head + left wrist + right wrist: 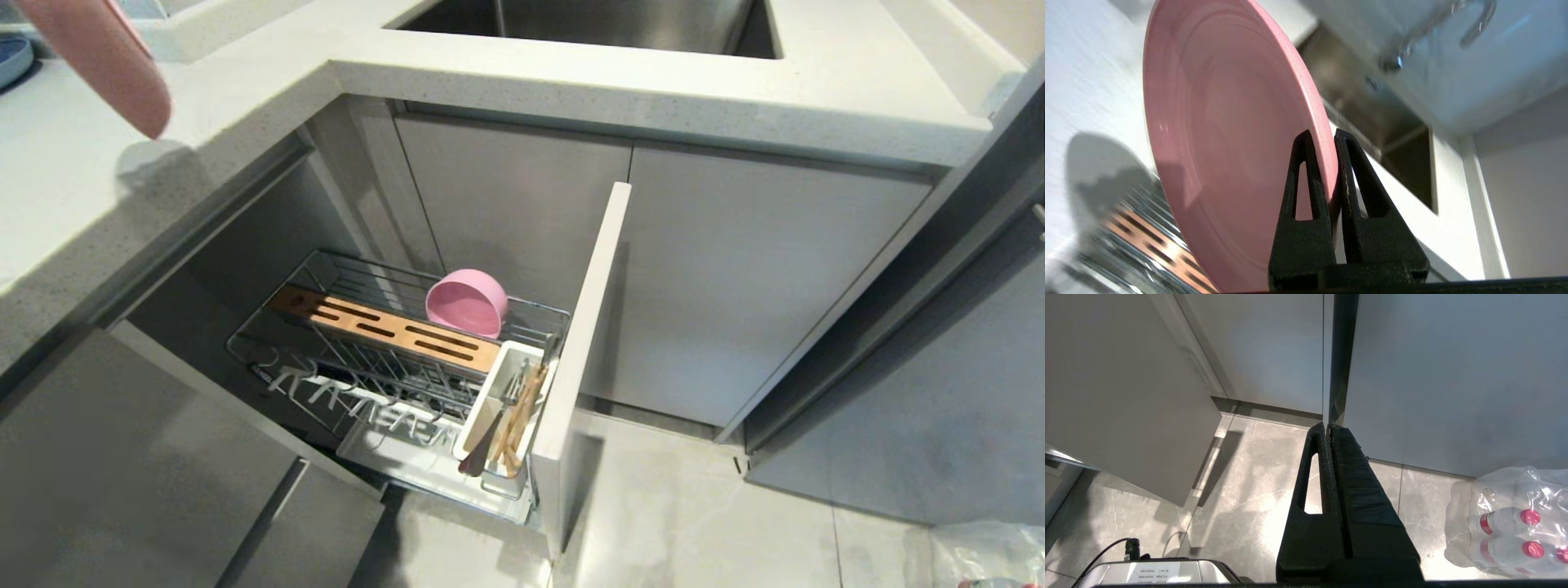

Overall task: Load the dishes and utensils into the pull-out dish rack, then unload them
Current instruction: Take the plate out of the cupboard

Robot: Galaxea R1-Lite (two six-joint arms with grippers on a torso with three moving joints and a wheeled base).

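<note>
my left gripper is clamped on the rim of the pink plate, one finger on each face, plate standing on edge. in the head view the plate shows at the upper left, up over the white countertop, throwing a shadow on it; the gripper itself is out of that view. the wrist view is blurred but catches the sink beyond the plate and the wooden strip of the rack past its edge.

pull-out dish rack is drawn out of the lower cabinet, its narrow front panel edge-on to me. pink bowl sits tipped on its side in the wire basket, behind the slotted wooden strip. white caddy sits at the front end against the panel, holding the chopsticks and the fork, all leaning. white drip tray beneath.

my right gripper hangs low with fingers pressed together, nothing between them, pointing at the grey floor by cabinet doors. a shrink-wrapped pack of bottles lies on the floor near it.
</note>
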